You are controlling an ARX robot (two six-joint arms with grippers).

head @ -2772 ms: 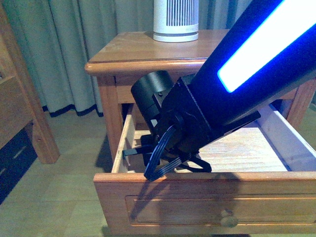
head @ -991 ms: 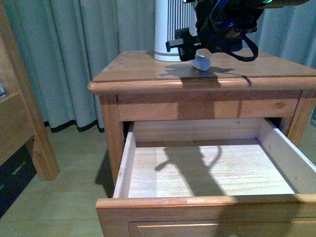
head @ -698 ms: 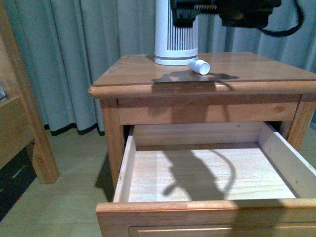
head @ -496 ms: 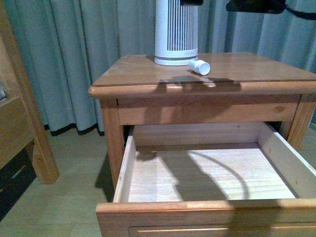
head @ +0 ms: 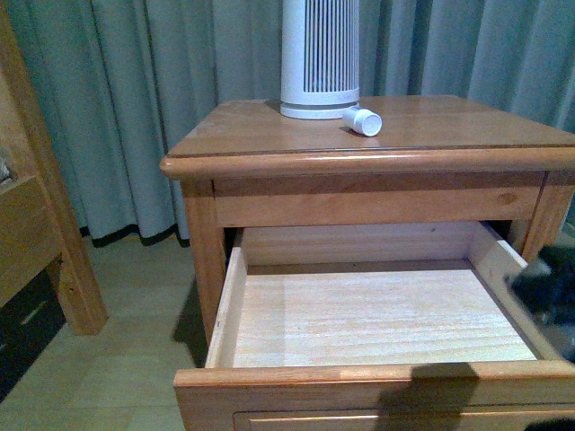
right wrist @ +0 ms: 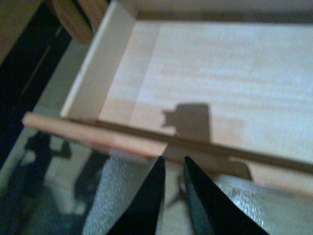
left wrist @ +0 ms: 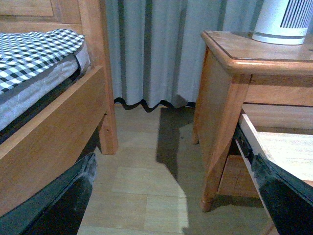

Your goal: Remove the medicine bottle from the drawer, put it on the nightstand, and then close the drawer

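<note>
The medicine bottle [head: 362, 120] lies on its side on the nightstand top [head: 269, 130], beside the white slatted device. No gripper touches it. The drawer [head: 377, 314] is pulled out, and its pale inside is bare. My right gripper [right wrist: 173, 161] is open and empty and hovers just outside the drawer's front rail [right wrist: 98, 134]. In the front view the right arm is a dark blur [head: 546, 294] at the drawer's right side. My left gripper [left wrist: 173, 164] is open and empty, well above the floor to the left of the nightstand [left wrist: 227, 98].
A white slatted cylindrical device [head: 320, 58] stands at the back of the nightstand top. A wooden bed frame [left wrist: 54, 127] with checked bedding is to the left. Curtains [head: 135, 90] hang behind. Wooden floor [left wrist: 146, 181] lies between the bed and the nightstand.
My right arm has left the space above the nightstand top and come down to the drawer's right front. The bottle, set down earlier, stays lying on the top.
</note>
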